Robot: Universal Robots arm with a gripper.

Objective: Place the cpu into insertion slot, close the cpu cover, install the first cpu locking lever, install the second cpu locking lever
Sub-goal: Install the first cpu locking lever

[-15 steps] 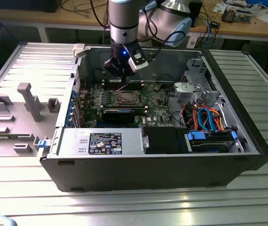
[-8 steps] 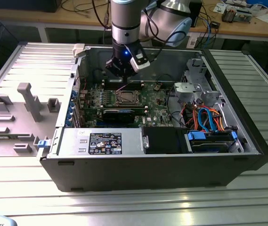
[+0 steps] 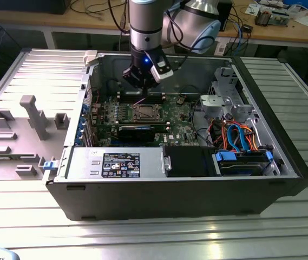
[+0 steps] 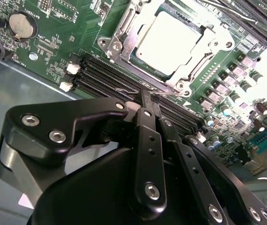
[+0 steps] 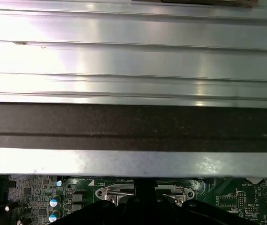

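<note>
The cpu, a pale square chip, lies in the insertion slot on the green motherboard. The silvery cpu cover is folded down flat around it, its open middle showing the chip. My gripper hangs just above the memory slots beside the socket's edge. Its black fingers are pressed together with nothing between them. In the exterior view the gripper hovers a little behind the socket. A thin wire lever runs close to the fingertips. The socket's rim peeks out above the gripper in the first wrist view.
The open computer case lies on a ribbed metal table. Memory slots, a black card, a power supply and a drive cage with cables surround the socket. The case wall rises near the gripper.
</note>
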